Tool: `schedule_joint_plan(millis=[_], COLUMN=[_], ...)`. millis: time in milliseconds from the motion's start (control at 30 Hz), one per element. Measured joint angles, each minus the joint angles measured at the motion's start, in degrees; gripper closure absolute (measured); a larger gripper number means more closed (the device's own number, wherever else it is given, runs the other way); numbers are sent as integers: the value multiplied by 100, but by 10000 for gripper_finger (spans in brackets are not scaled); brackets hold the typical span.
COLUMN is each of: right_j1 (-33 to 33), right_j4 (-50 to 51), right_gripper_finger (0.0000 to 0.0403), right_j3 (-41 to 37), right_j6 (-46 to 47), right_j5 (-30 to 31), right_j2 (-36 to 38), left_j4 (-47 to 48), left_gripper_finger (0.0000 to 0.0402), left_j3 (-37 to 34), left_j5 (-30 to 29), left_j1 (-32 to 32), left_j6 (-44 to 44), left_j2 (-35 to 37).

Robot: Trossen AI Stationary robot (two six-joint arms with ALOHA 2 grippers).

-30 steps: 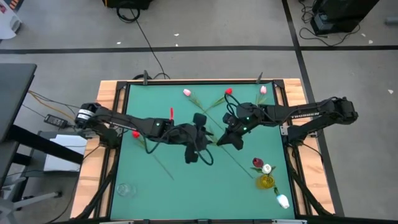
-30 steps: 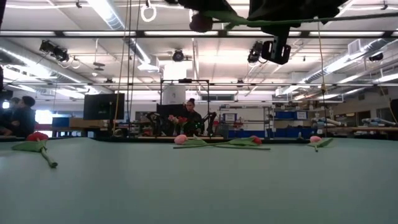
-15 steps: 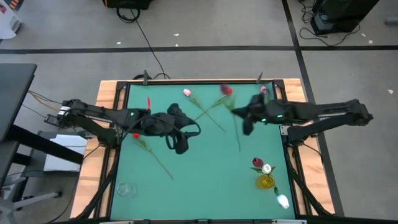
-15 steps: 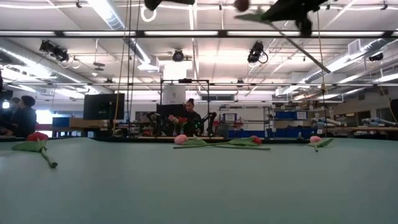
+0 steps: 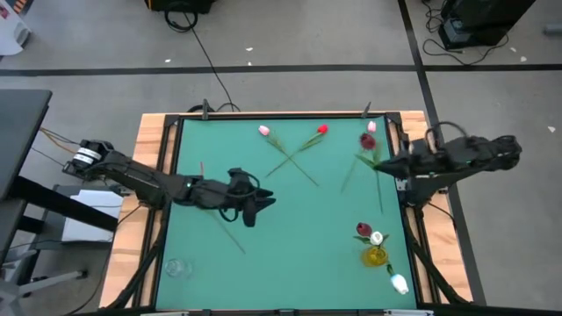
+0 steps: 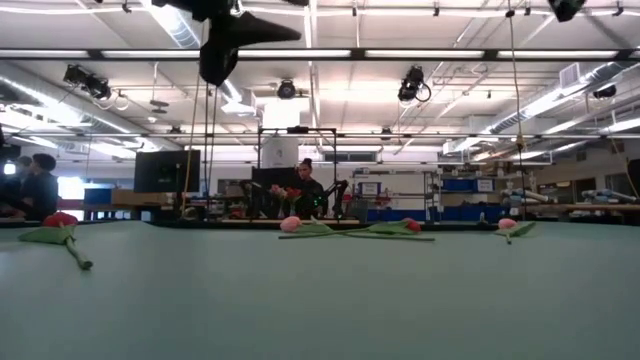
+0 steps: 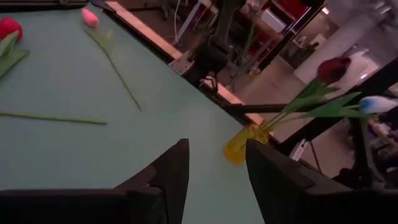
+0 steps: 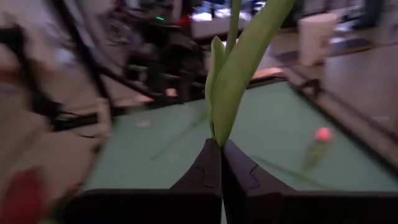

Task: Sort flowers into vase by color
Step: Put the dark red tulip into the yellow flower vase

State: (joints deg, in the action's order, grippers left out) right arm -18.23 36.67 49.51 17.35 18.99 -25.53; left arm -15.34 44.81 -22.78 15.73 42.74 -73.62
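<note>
At the left, a red tulip (image 5: 192, 190) lies near the left edge of the green table (image 5: 290, 263), partly under the left arm. The left gripper (image 5: 250, 208) hangs well above the mat near the middle, and its two fingers stand apart with nothing between them. A clear vase (image 5: 176, 267) waits in the near left corner. Farther along, a pink tulip (image 5: 263, 131) and a red one (image 5: 322, 130) lie crossed at the far side, well apart from both arms. At the right, the right gripper (image 5: 392, 164) is pinched tight on the stem of a dark red tulip (image 5: 367, 140), holding it up over the right edge of the table, close to another pink tulip (image 5: 371, 126) in the far corner. The yellow vase (image 5: 376, 256) stands near the right edge, closer to us, with a few flowers in it already. I think the step now is carrying this dark red tulip to a vase. Next the arm needs to swing it over the yellow vase and point the stem down into the mouth. The wooden edge is close there, so room is tight. The middle of the mat has lots of open room.
</note>
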Motion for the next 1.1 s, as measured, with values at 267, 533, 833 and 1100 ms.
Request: schedule_joint_plan(millis=[267,533,833,1100], right_j1=[-552,-1114,-1960,-2604], right_j4=[-104,-2265,-3064,-3723], right_gripper_finger=[403,403,403,403], right_j3=[-443,-1151,-1859,-2326], right_j6=[380,-284,-812,-1629], right_j5=[-1115,-1568,-1727,-1125], right_j2=[509,546,544,544], left_j4=[724,1538,1981,2042], left_gripper_finger=[239,239,239,239], left_j3=[-5,-5,-5,-5], left_j5=[-62,-60,-62,-56], left_j1=[18,22,-172,-296], left_j6=[125,743,914,975], left_j2=[4,13,63,61])
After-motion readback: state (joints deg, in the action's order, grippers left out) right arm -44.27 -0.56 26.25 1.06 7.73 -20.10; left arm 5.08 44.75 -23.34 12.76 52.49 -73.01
